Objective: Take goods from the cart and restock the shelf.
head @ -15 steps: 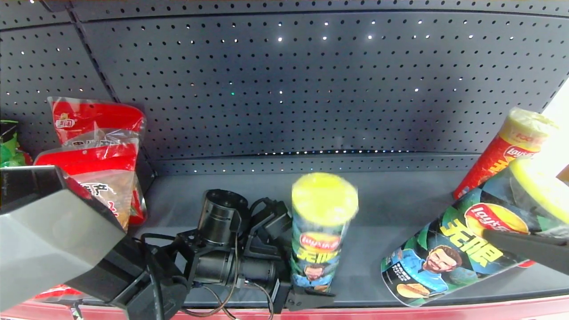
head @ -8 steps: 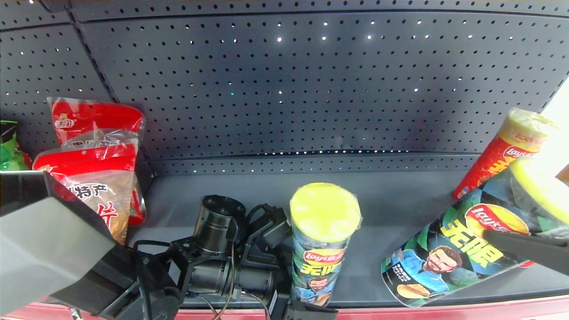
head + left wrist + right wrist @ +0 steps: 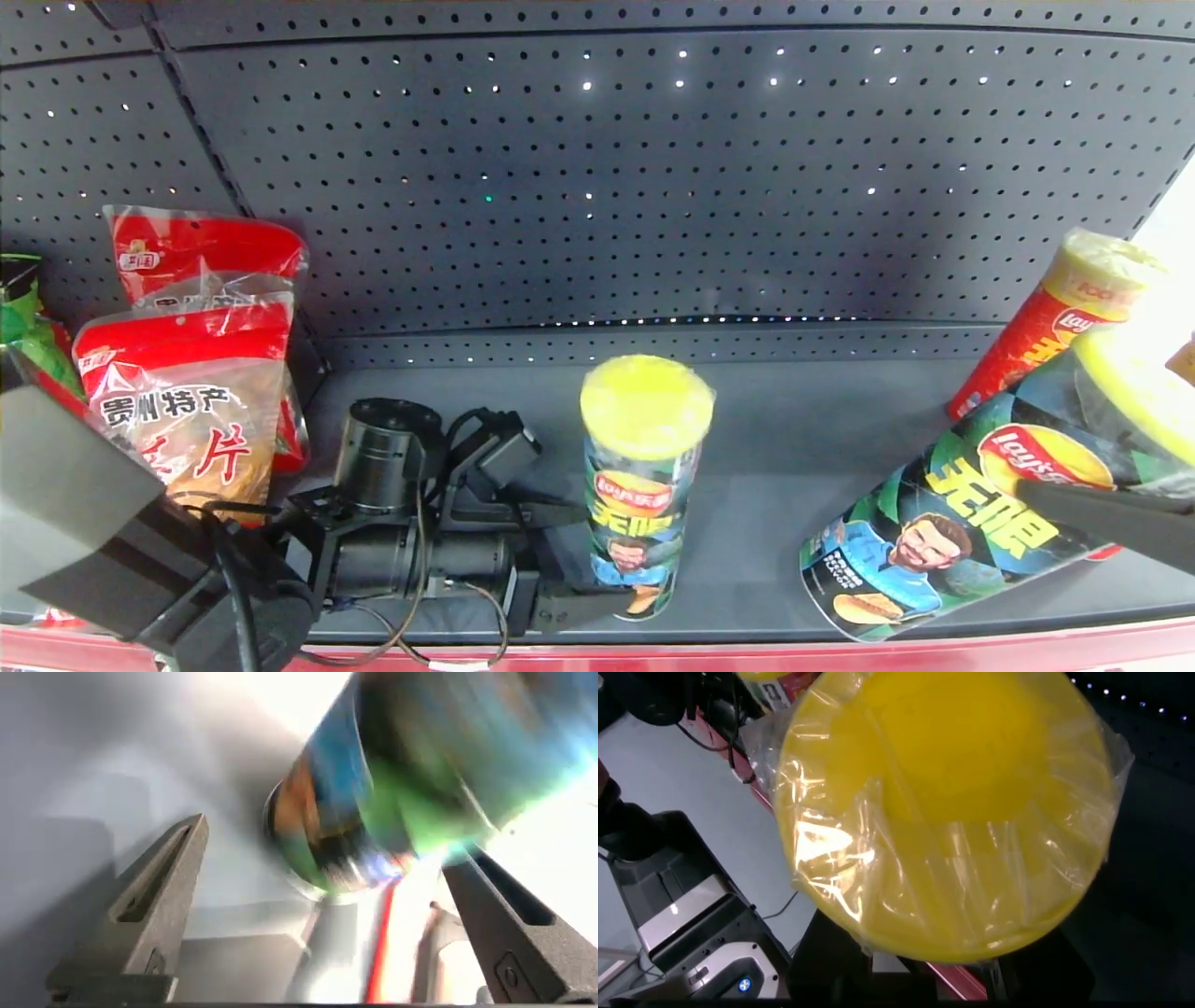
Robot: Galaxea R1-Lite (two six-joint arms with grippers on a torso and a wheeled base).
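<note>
On the shelf (image 3: 822, 439), near its front edge, an upright chip can (image 3: 642, 485) with a yellow lid stands between the fingers of the left end effector (image 3: 597, 558). The end effector is spread wide around the can's lower part. From the left wrist the can (image 3: 402, 793) is only a blur, with a gap to each finger (image 3: 140, 924). Whether its base rests on the shelf is hard to tell, since the lower finger covers it.

At the right, a tilted chip can (image 3: 943, 532) has its lid cut off by the edge of the head view. One dark finger of the right end effector (image 3: 1055, 504) lies across it in a grip; the other is hidden behind the can. From the right wrist, the wrapped yellow lid (image 3: 952, 812) sits in front of the fingers and hides them.

Behind that can leans a red can (image 3: 1055, 327), its foot hidden. Red snack bags (image 3: 196, 355) stand at the left, partly behind the left arm. A green packet (image 3: 19, 317) beside them is cut off at the edge.
</note>
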